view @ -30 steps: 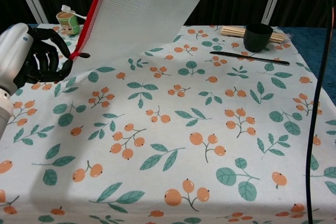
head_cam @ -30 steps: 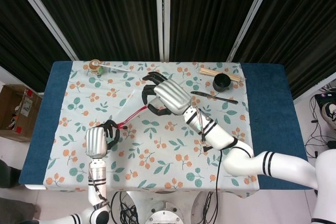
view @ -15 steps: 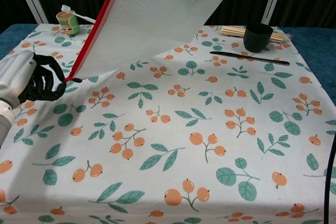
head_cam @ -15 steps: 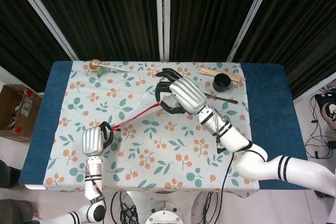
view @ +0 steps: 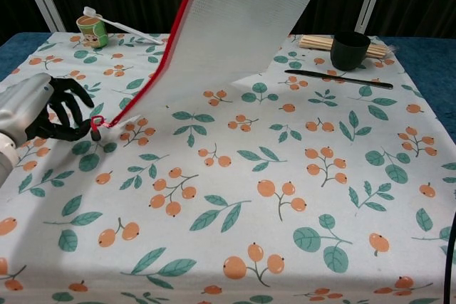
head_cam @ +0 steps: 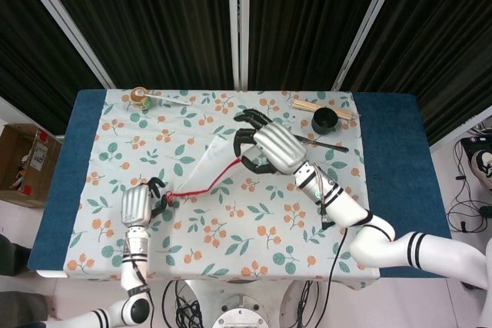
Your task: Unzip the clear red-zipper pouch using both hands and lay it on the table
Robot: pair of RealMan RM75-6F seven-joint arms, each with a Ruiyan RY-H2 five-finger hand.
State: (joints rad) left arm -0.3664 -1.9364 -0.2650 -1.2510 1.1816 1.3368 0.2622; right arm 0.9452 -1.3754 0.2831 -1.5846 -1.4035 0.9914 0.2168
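The clear mesh pouch (view: 228,26) hangs tilted above the flowered tablecloth (view: 285,176), its lower corner close to the cloth. Its red zipper (view: 153,76) runs down the left edge to the pull (view: 95,124). My left hand (view: 43,108) pinches that pull low over the cloth at the left. In the head view the left hand (head_cam: 140,205) is near the front left, and the zipper (head_cam: 204,182) curves slack up to my right hand (head_cam: 273,147), which grips the pouch's far end mid-table. The right hand is outside the chest view.
A small cup with a white utensil (view: 92,30) stands at the back left. A black cup (view: 351,50), a bundle of wooden sticks (view: 320,42) and a thin black tool (view: 338,78) lie at the back right. Blue table edges (head_cam: 69,182) flank the cloth.
My left hand has drawn the zipper pull down and toward the front, close to the cloth. The right hand moved right with the pouch's upper end. The zipper line now sags instead of running taut.
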